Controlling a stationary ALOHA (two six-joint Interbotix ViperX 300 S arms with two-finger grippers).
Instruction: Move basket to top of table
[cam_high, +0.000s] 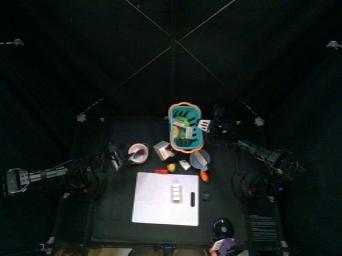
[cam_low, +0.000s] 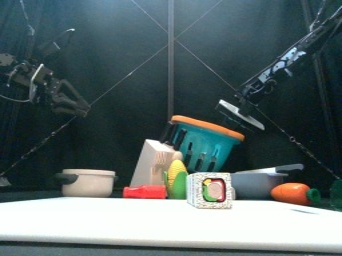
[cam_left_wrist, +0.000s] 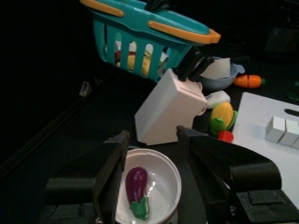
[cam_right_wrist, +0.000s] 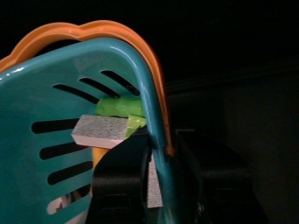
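Right gripper (cam_right_wrist: 158, 179) is clamping the orange rim of the basket (cam_low: 203, 143), one jaw inside the wall and one outside. Basket is hanging tilted above the desk (cam_high: 120, 135), toward its far middle, with yellow and white items showing through the slots. Left gripper (cam_left_wrist: 152, 162) is hovering over the left side with jaws spread and holding nothing, just above a white bowl (cam_left_wrist: 163, 179) containing a purple eggplant (cam_left_wrist: 138, 184). A white knife block is standing beside a corn cob (cam_low: 177, 178). A white sheet (cam_high: 171, 198) is lying at the near side.
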